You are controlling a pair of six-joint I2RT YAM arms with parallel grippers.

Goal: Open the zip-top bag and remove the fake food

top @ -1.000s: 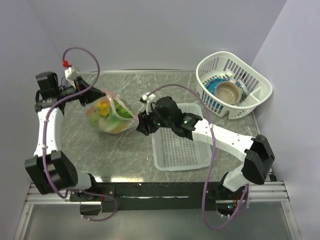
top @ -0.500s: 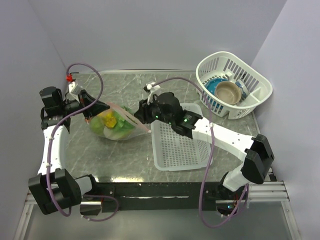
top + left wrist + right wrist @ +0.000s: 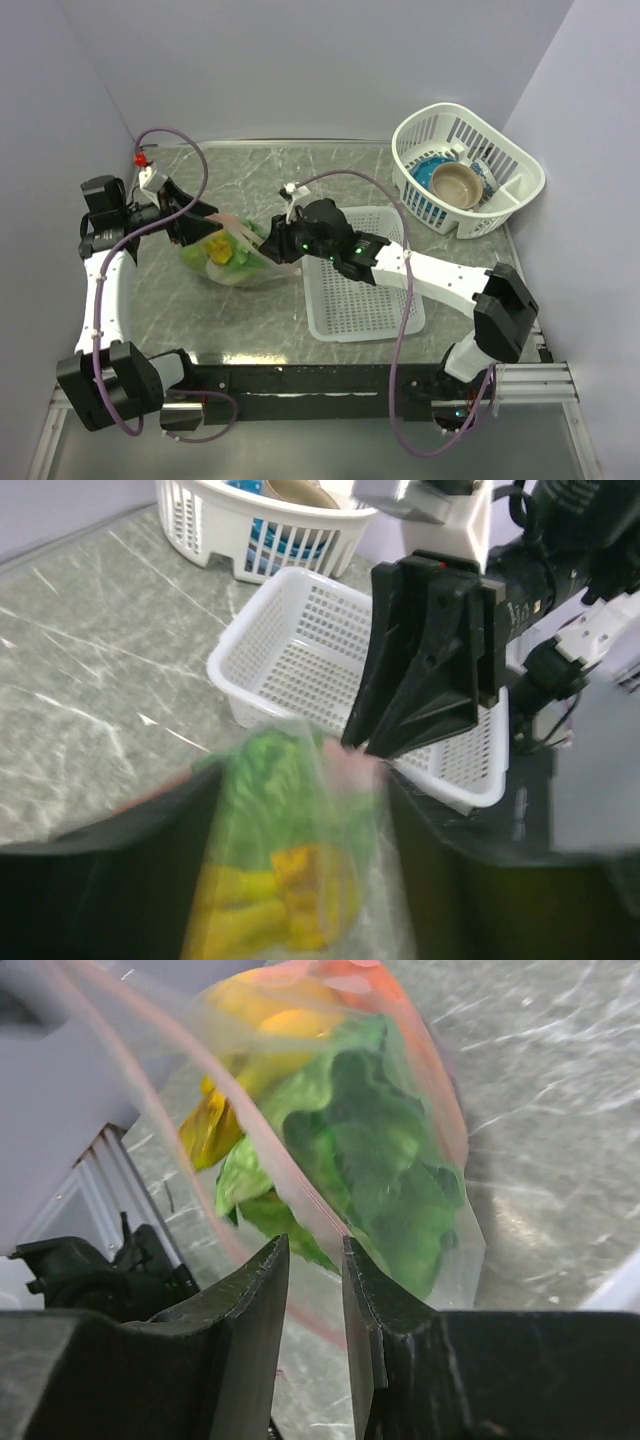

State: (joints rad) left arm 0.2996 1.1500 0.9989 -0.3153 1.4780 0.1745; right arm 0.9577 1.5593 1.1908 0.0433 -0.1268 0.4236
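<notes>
Right end effector [image 3: 315, 1252]: fingers nearly together, not yet pinching pinkish zip strip of zip-top bag [image 3: 236, 262]. Left end effector [image 3: 202, 226]: fingers spread wide, bag between them, no clamp visible. Bag sits between both end effectors, just left of perforated tray [image 3: 365, 300]. Fake food [image 3: 375, 1145] inside bag: green lettuce, yellow and orange pieces. Tabletop [image 3: 250, 325]: grey marbled stone look, pale veins. White basket [image 3: 522, 180] at far right corner holds blue and tan bowls. Plain pale walls [image 3: 300, 70] on three sides.

Clear glossy plastic zip-top bag [image 3: 236, 260] on polished marbled table [image 3: 255, 322].
</notes>
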